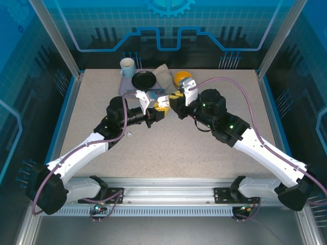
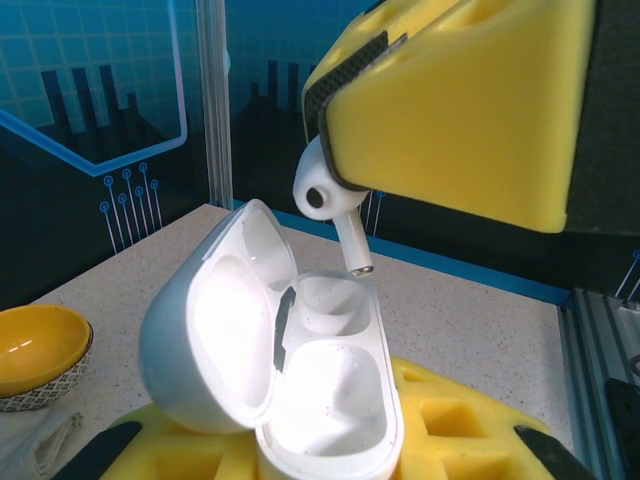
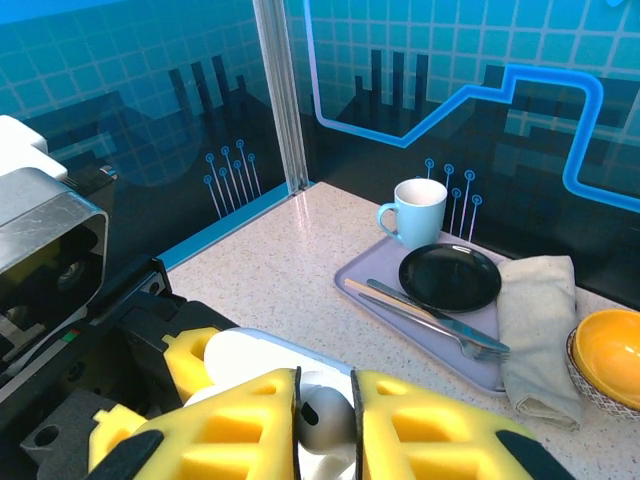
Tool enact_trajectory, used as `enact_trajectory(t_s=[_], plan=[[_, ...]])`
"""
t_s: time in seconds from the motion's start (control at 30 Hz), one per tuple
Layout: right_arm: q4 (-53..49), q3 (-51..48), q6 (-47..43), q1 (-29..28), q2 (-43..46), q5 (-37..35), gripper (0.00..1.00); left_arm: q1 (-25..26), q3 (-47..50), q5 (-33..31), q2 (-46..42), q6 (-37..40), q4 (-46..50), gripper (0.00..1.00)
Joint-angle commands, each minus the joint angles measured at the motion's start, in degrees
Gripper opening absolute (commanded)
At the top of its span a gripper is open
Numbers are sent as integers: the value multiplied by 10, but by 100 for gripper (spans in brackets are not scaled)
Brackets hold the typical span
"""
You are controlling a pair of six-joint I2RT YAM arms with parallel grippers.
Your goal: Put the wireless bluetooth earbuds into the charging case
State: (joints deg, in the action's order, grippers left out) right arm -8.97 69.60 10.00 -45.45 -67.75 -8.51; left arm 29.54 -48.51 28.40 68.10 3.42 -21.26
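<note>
As left arm (image 1: 87,148) and right arm (image 1: 260,148) angle inward, we see left jaws clamping case (image 2: 330,400), right jaws pinching earbud (image 2: 322,190) above it.

The left tool (image 1: 159,106) and right tool (image 1: 176,97) nearly touch just before the tray (image 1: 124,88) and mug (image 1: 127,66)

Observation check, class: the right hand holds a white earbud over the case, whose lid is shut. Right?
No: the lid is open, as the left wrist view shows. The right hand does hold a white earbud over the case.
</note>
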Motion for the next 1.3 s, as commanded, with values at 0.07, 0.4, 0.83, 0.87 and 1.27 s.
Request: enact_trajectory(t_s=[0.07, 0.4, 0.83, 0.87, 1.27], plan=[[7, -1, -8, -8, -5, -4, 19, 5, -25, 18, -15, 13, -12, 0], [5, -7, -18, -7, -12, -13, 19, 6, -26, 22, -23, 8, -17, 0], [-6, -18, -37, -26, -2, 4, 19, 7, -27, 8, -23, 11, -18, 0], [-6, -20, -37, -28, -1, 4, 19, 7, -27, 6, -22, 11, -19, 0], [-15, -33, -32, -39, 2, -1, 19, 7, -27, -7, -22, 12, -20, 0]])
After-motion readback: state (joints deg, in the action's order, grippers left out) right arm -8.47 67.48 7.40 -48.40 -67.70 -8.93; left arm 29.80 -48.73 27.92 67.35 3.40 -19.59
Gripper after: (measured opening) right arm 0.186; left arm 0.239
